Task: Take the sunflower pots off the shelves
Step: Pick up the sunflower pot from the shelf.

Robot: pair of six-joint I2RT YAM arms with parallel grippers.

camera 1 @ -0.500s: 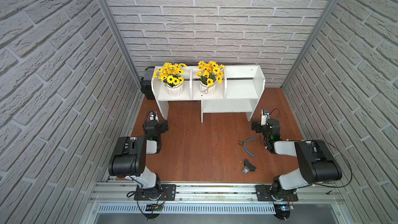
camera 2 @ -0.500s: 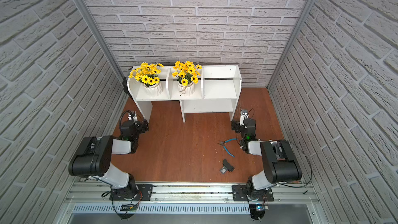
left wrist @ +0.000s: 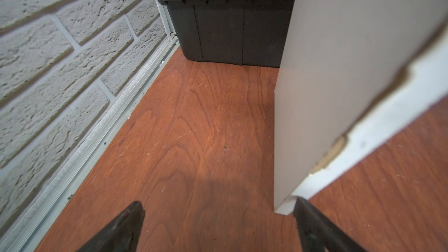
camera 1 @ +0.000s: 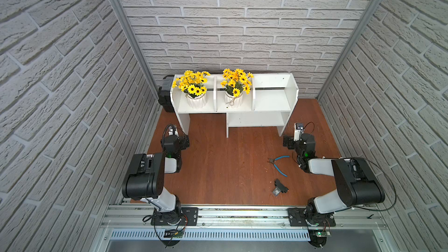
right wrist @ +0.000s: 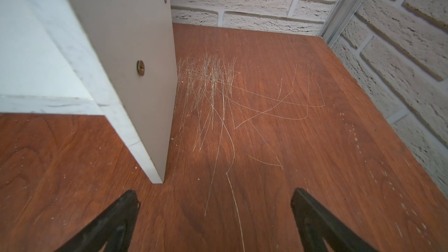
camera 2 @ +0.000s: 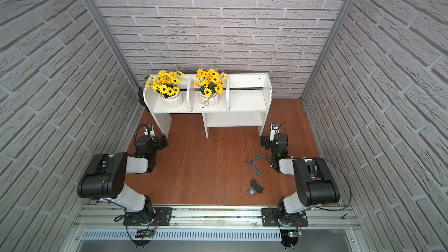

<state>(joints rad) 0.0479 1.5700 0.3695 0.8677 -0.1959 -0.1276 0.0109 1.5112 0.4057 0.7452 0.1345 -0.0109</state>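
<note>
The left gripper (left wrist: 218, 204) and right gripper (right wrist: 214, 192) hang over the wooden floor (left wrist: 194, 129), jaws spread wide and empty, beside the legs of the shelves (camera 1: 271, 103). Farther back, both sunflower pots stand in upper compartments: the plain pot (camera 1: 196, 100) at the left, the twine-bow pot (camera 1: 234, 101) in the middle.

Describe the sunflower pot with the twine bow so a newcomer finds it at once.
A white shelf unit stands against the back brick wall, with three upper compartments. The bow pot sits upright in the middle one. Unlike the plain pot in the end compartment by the black box, it has twine tied at its front.
</note>
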